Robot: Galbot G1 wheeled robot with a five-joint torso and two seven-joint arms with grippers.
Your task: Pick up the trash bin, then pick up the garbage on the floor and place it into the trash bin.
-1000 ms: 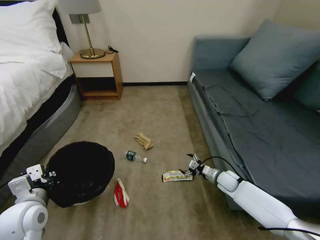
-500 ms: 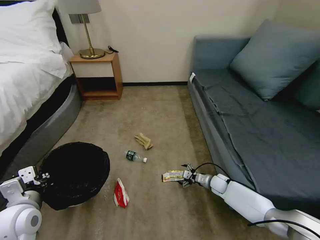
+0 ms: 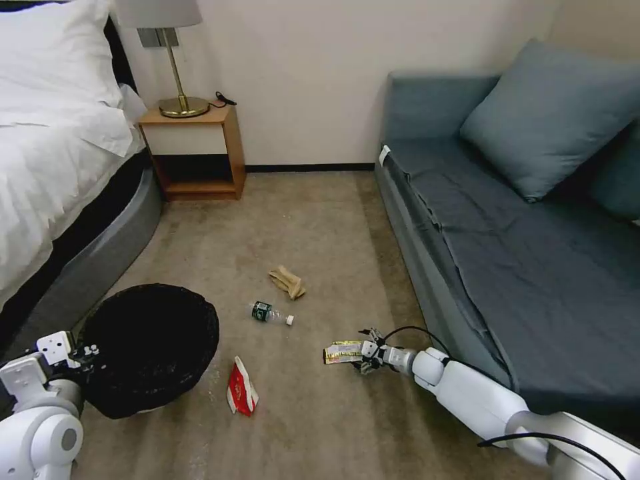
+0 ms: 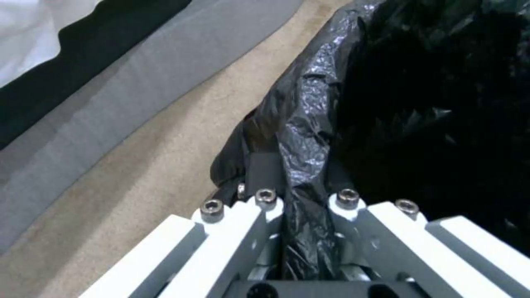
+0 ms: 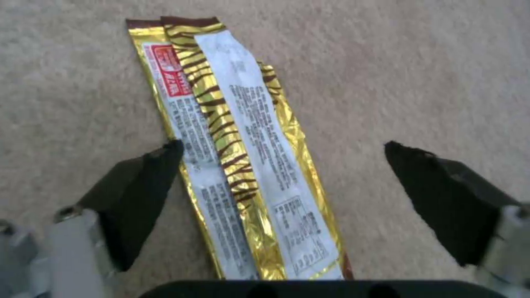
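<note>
Four bits of garbage lie on the tan carpet (image 3: 320,213) between the bed (image 3: 60,167) and the grey-blue sofa (image 3: 520,220): crumpled tan paper (image 3: 287,282), a small bottle (image 3: 270,313), a red-white packet (image 3: 242,387) and a gold striped wrapper (image 3: 343,351). Our right hand (image 3: 365,356) sits low at the wrapper's end, fingers (image 5: 138,194) spread wide on either side of it, pinching nothing. Our left hand (image 4: 302,198) is clenched on the black-bagged rim of the trash bin (image 3: 150,347), near the bed's grey base. Against the far wall we see a wooden nightstand (image 3: 197,150) with a brass lamp (image 3: 175,60).
</note>
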